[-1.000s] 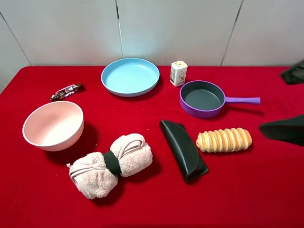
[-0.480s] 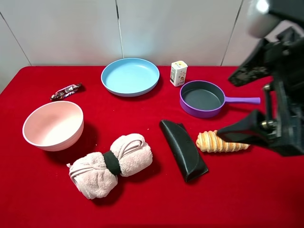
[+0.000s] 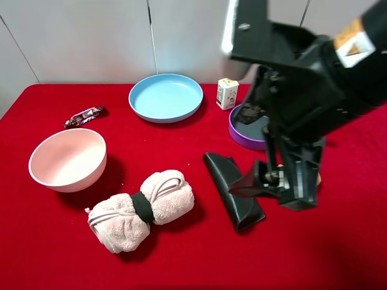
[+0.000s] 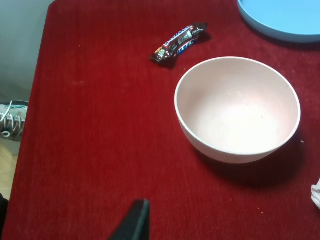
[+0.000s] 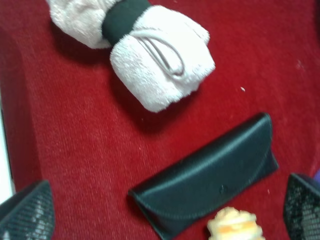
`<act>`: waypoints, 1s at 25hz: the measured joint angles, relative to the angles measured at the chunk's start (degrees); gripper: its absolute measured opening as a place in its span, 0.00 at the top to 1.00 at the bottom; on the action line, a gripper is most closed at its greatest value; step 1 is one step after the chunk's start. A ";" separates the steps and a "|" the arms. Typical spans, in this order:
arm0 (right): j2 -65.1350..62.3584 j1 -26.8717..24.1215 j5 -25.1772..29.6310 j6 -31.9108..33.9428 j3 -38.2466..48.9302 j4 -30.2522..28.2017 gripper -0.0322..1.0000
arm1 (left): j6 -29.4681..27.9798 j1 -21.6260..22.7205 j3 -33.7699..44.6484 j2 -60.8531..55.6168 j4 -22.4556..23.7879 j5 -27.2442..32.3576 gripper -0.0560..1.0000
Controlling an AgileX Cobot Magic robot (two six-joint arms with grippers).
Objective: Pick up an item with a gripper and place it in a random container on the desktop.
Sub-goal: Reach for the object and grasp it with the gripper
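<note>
the rolled pale pink fluffy towel point(image 3: 172, 196) lies on the red-clothed table point(image 3: 338, 254) near its front edge. its long axis slants from front-left to back-right, with a dark band point(image 3: 143, 207) at the middle. the right gripper point(image 3: 269, 184) hangs partly open above the folded black pouch point(image 3: 233, 190), so the towel is off toward the left arm's side, across bare cloth. the left gripper point(image 4: 137, 222) shows one fingertip only, so i cannot tell its state. the light blue plate point(image 3: 165, 96) sits well behind the towel, with a clear way to it.

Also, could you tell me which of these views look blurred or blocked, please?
Exterior high: sharp, but the right arm hides most of the pan. Right wrist: slightly blurred across the towel and pouch. Left wrist: clear, the bowl casting a soft shadow.
</note>
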 joint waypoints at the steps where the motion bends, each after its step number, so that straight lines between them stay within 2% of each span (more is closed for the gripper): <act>1: 0.94 0.56 -0.05 0.00 -0.59 -0.32 0.30 | 0.00 0.00 0.00 0.00 0.00 0.00 0.01; 12: 10.13 5.53 -0.33 0.00 -7.15 -2.89 0.30 | 0.00 0.00 0.00 0.00 0.00 0.00 0.01; 25: 22.28 5.86 -2.25 -2.44 -12.63 -3.38 0.30 | 0.00 0.00 0.00 0.00 0.00 0.00 0.01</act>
